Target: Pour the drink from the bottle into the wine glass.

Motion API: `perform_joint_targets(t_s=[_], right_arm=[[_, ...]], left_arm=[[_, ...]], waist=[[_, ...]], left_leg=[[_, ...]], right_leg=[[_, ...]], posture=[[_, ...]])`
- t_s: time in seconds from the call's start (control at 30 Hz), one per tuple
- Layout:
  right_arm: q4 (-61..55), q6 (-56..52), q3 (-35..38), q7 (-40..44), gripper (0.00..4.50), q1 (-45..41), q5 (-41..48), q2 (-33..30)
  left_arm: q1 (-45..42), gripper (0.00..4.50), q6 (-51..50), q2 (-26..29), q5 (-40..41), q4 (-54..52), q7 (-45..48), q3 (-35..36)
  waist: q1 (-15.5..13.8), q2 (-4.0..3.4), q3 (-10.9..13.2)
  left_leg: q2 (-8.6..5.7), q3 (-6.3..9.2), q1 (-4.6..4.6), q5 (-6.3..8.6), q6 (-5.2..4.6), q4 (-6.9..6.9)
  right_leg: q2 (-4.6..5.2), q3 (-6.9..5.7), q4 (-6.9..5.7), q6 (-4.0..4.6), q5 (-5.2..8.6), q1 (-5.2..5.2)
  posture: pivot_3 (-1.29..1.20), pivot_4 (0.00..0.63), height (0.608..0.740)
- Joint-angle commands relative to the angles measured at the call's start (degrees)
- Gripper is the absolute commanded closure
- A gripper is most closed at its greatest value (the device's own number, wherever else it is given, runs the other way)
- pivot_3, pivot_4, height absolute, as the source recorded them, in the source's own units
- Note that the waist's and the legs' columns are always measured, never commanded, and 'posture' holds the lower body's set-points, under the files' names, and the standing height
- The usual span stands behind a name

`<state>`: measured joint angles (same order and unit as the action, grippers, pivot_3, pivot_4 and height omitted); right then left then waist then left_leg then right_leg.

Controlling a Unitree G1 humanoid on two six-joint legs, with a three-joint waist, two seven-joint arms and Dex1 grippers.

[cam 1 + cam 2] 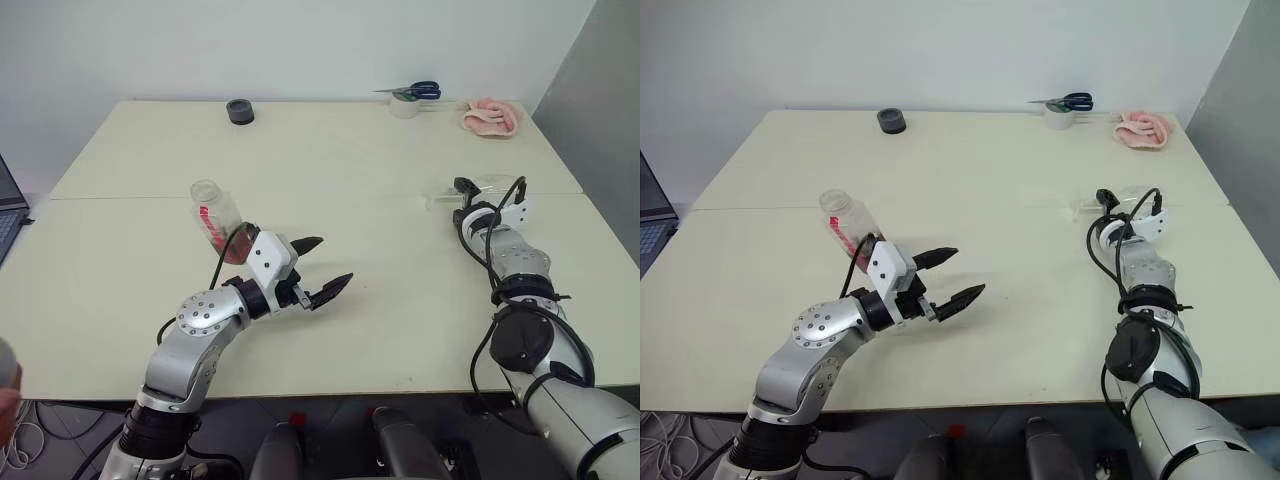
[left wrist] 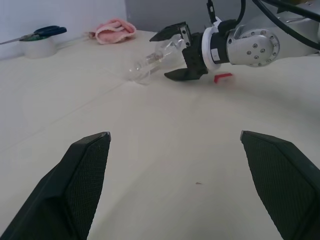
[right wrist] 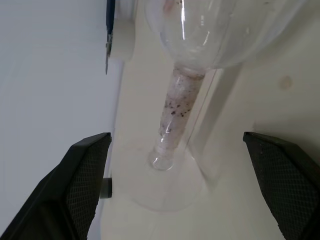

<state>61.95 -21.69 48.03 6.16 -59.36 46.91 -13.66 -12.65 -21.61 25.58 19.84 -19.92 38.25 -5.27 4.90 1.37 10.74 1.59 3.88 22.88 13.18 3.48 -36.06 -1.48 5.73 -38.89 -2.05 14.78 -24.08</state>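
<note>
On the left, the bottle [image 1: 217, 219] stands upright on the table [image 1: 330, 170], its mouth open with no cap on it and a reddish label and some dark liquid low inside; how much of the drink is in it cannot be told. Just beside the bottle, on its near right, the left hand [image 1: 318, 270] hovers with its two black fingers spread wide and nothing between them. It points away from the bottle, toward the wine glass.

Well to the right of the bottle, across a stretch of bare table, the wine glass [image 2: 152, 57] lies on its side. The right hand [image 2: 172, 55] is at the glass with its fingers spread; in the left wrist view they stand either side of the bowl, and in the right wrist view the stem [image 3: 175, 110] and round foot run out ahead between the wide-open fingers. Whether a finger touches the glass I cannot tell. A small red thing [image 2: 222, 77] lies on the table just beside that hand.

Far behind the bottle sit a dark round thing [image 1: 239, 111], scissors [image 1: 412, 92] on a roll of tape, and a pink cloth [image 1: 491, 116].

Judging the risks: the glass must be stood up first, and a round bowl squeezed off-centre may roll or slip away. Closing hard on thin glass could crack it. The uncapped bottle could tip and spill if the left hand knocks it while turning back to grasp it.
</note>
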Motion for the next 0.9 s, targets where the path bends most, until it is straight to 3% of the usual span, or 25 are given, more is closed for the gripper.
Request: perform_joint_targets(t_s=[0.03,0.4,0.9], right_arm=[[3.23,3.43,1.69,1.97,0.0,-2.84,1.87,-1.79],[10.86,9.03,4.11,4.52,0.0,-6.25,2.81,-3.26],[13.71,11.19,4.28,4.48,0.0,-7.98,1.69,-0.47]], left_arm=[[-0.08,0.03,-0.02,0.65,-0.07,-2.79,-0.38,0.95],[-0.86,0.03,-0.76,1.0,-0.15,-2.91,-1.04,0.99],[0.28,0.03,-2.71,1.58,0.12,-5.64,-2.6,1.66]], waist=[[0.01,0.0,0.0],[0.01,0.0,0.0],[0.06,0.0,0.0]], left_leg=[[0.0,0.0,0.0,0.0,0.0,0.0],[0.0,-0.01,0.0,0.0,0.0,0.0],[0.0,0.0,0.01,0.0,0.0,0.0]], right_leg=[[0.0,-0.01,0.0,0.0,0.0,0.0],[0.0,0.01,0.01,0.0,0.0,0.0],[0.0,0.0,0.01,0.02,-0.01,0.0]], posture=[[0.0,0.15,0.74],[0.0,0.15,0.74],[0.0,0.15,0.74]])
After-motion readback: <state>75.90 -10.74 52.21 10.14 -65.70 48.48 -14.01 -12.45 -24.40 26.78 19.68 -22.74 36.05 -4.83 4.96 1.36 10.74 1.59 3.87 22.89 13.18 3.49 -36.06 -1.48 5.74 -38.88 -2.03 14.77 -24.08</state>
